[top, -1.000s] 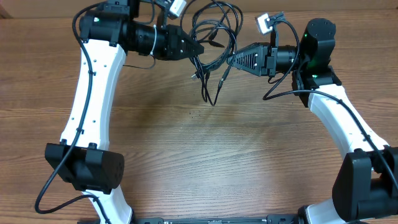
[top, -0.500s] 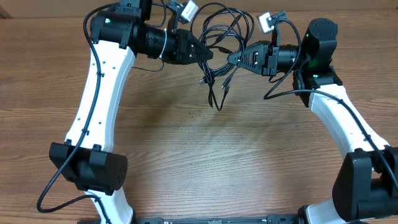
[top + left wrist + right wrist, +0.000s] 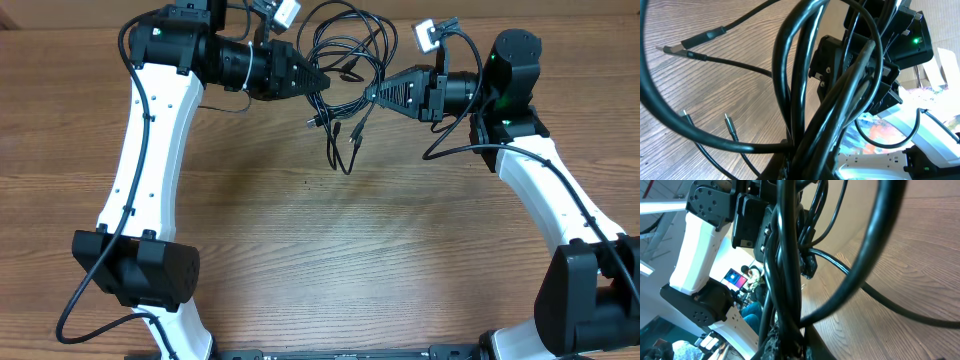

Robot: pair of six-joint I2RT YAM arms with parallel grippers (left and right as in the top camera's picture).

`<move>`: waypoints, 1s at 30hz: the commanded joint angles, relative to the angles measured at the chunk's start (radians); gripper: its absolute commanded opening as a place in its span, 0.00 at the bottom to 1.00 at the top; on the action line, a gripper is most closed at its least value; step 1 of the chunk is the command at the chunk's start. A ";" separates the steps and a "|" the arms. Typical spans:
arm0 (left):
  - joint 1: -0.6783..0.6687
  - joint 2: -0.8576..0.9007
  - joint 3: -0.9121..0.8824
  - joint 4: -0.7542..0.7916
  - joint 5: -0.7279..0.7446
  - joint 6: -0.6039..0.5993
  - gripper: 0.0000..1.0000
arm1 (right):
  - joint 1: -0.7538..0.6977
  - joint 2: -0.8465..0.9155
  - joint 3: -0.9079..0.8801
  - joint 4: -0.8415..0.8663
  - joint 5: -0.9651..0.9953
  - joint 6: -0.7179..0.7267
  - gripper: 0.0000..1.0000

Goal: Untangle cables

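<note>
A tangle of thin black cables (image 3: 345, 55) hangs above the table's far middle, held up between both arms. Loose plug ends (image 3: 340, 150) dangle toward the wood. From the left, my left gripper (image 3: 322, 82) is shut on the cables; in its wrist view the cables (image 3: 805, 100) run thickly out of my left gripper (image 3: 812, 167). Opposite it, my right gripper (image 3: 370, 95) is shut on the same bundle. The right wrist view shows the cables (image 3: 785, 255) pinched in my right gripper (image 3: 797, 342). The strands hide the fingertips of both grippers.
The wooden table (image 3: 330, 250) spreads below the hanging strands. Thicker black wires run along the white left arm (image 3: 150, 130) and the right arm (image 3: 545, 180). Small white camera units (image 3: 425, 38) sit on the wrists near the tangle.
My right gripper has closed on the cables. The left arm swung right and then back left, carrying the bundle with it. The dangling plug ends shifted slightly.
</note>
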 commanded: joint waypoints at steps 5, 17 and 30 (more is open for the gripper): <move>0.041 0.008 0.006 0.004 0.016 -0.013 0.04 | -0.018 -0.025 0.021 0.003 -0.010 -0.004 0.08; 0.029 0.008 0.006 0.000 0.036 -0.013 0.05 | -0.018 -0.025 0.021 0.006 -0.002 -0.004 0.13; 0.027 0.008 0.006 -0.003 0.174 -0.013 0.04 | -0.018 -0.025 0.021 0.006 0.103 -0.016 0.55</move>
